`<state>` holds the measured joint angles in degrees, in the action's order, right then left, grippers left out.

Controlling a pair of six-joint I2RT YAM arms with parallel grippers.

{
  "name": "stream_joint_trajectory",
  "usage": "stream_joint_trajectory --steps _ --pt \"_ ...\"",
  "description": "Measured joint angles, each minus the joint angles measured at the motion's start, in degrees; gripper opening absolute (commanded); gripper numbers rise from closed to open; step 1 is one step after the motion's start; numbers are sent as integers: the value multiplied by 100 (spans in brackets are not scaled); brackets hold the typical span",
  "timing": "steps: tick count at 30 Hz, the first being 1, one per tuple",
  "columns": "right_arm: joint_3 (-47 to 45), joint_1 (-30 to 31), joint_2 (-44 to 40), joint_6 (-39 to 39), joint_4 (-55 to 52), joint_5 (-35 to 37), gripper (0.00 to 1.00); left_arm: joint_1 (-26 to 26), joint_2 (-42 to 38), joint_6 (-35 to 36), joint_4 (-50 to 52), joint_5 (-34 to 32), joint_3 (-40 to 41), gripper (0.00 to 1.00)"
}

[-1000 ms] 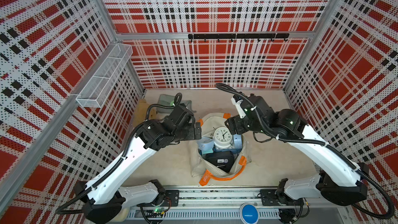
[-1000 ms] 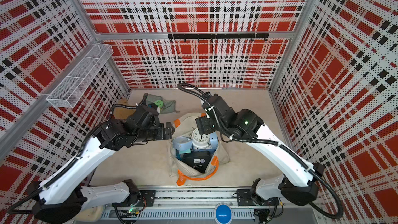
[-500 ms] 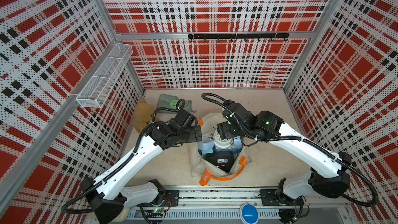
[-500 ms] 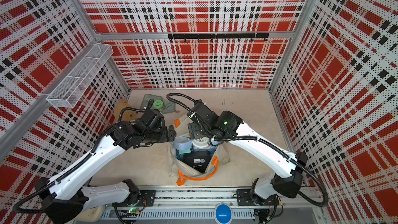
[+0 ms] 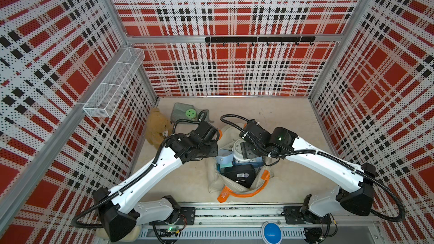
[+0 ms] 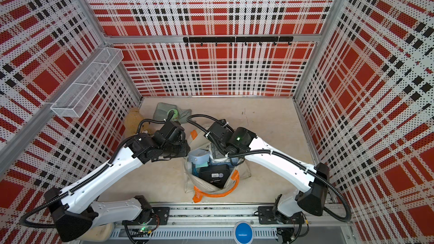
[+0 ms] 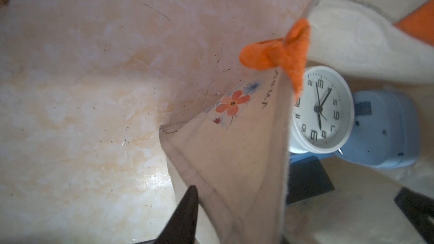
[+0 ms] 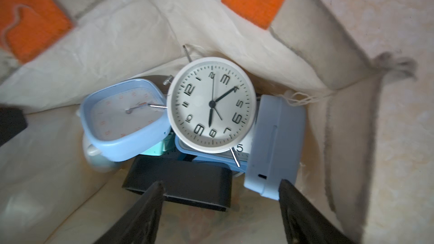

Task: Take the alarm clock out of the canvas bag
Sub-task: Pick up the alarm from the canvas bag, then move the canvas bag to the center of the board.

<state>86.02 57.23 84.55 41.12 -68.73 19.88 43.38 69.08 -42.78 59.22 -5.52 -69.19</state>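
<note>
The cream canvas bag with orange handles lies open mid-floor, its mouth facing up. Inside, a round white alarm clock rests face-up on several other clocks: a light-blue square one, a blue one on its edge and a black one. My left gripper is closing on the bag's rim; the cloth is pulled taut, and one finger shows on each side of it. My right gripper hangs open inside the bag's mouth, just above the clocks, holding nothing. In a top view it covers part of the white clock.
A brown teddy bear lies by the left wall. A grey-green cloth with a green roll lies at the back left. A wire basket hangs on the left wall and a hook rail on the back wall.
My left gripper has gone from open to closing on the bag's rim. My right arm has come down over the bag's mouth, covering part of the white clock.
</note>
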Motion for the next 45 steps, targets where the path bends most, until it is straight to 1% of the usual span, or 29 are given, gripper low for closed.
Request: stream_joint_trajectory --steps 4,7,10,17,19,24,29,31,39,43,45 --pt "-28 -39 61 111 -227 310 89 269 42 -37 11 -63 0 10" --pt "-39 -52 173 164 -317 507 90 367 101 -68 -13 -98 0 5" --pt "-140 -146 271 192 -317 590 88 389 118 -70 -42 -114 0 2" --pt "-380 -400 474 186 -192 579 76 393 120 -68 -74 -138 13 2" --pt "-389 -431 555 173 -111 553 71 393 120 -70 -107 -138 35 2" --pt "-378 -455 822 160 81 529 56 391 122 -70 -188 -138 76 2" --pt "-374 -490 861 201 116 621 40 374 122 -70 -195 -138 79 2" --pt "-374 -496 861 197 120 629 35 354 122 -70 -201 -136 79 2" --pt "-345 -498 848 138 98 619 33 142 122 -17 -219 -74 79 3" --pt "-278 -492 754 -68 59 433 34 -201 120 155 -212 -4 66 0" --pt "-208 -492 592 -210 79 258 34 -431 120 302 -179 37 42 0"
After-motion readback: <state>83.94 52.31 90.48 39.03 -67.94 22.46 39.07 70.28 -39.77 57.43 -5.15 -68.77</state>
